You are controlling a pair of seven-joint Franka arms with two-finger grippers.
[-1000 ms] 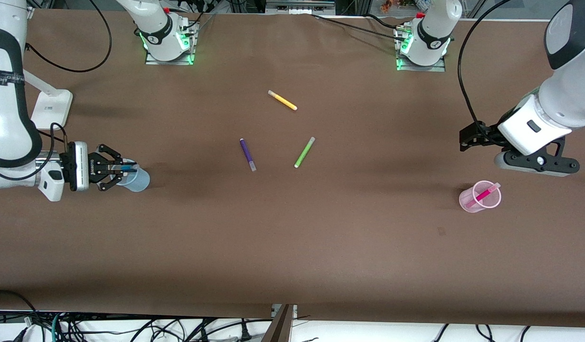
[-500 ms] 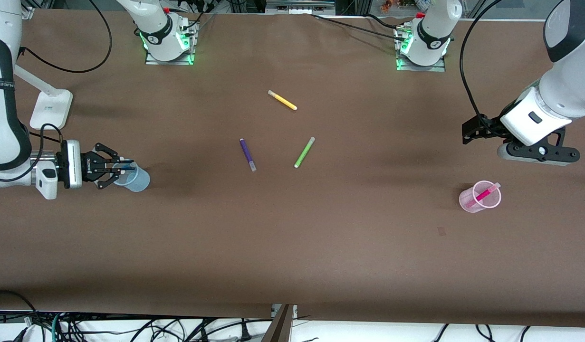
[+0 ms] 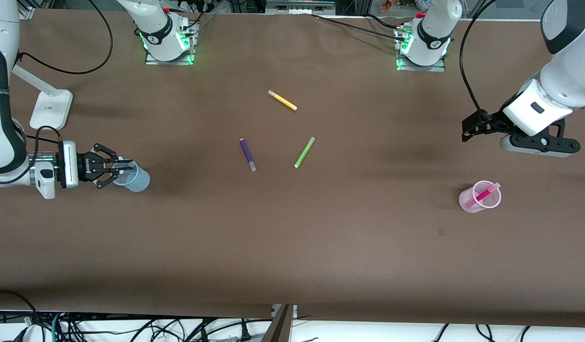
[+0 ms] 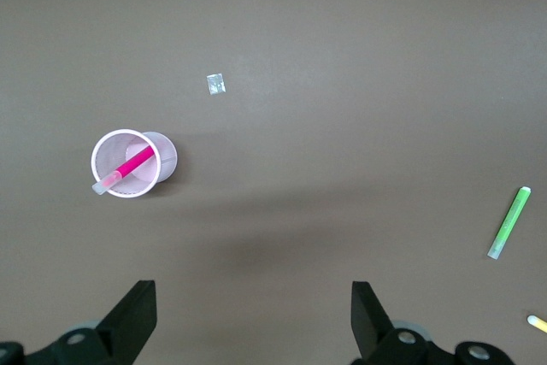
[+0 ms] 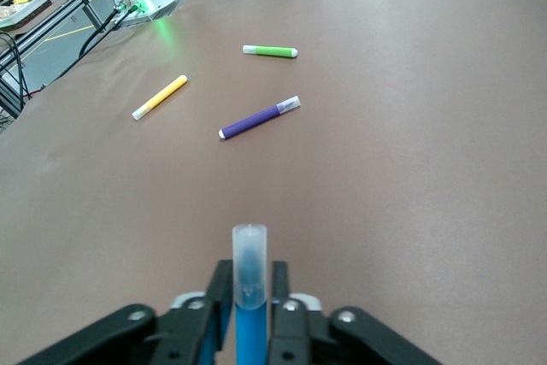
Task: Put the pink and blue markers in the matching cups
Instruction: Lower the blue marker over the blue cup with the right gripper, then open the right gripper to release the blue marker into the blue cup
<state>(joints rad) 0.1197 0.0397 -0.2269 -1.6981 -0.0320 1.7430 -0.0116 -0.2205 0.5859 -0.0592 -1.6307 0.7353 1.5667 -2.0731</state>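
Note:
My right gripper (image 3: 121,167) is shut on the blue marker (image 5: 249,297), whose greyish cap sticks out past the fingertips. It holds the marker over the rim of the pale blue cup (image 3: 137,180) at the right arm's end of the table. The pale pink cup (image 3: 480,196) stands at the left arm's end with the pink marker (image 3: 482,194) leaning inside it. Both also show in the left wrist view, the cup (image 4: 162,158) and the marker (image 4: 128,166). My left gripper (image 3: 467,132) is open and empty in the air beside the pink cup; its jaws stand wide apart in its wrist view (image 4: 252,318).
A purple marker (image 3: 247,154), a lime-green marker (image 3: 304,152) and a yellow marker (image 3: 282,100) lie loose at mid-table. A white stand base (image 3: 49,109) sits near the right arm. A small patch (image 4: 215,84) marks the brown table cover near the pink cup.
My right gripper has drawn back a little toward the right arm's end, still holding the blue marker at the blue cup. My left gripper has moved a little away from the pink cup.

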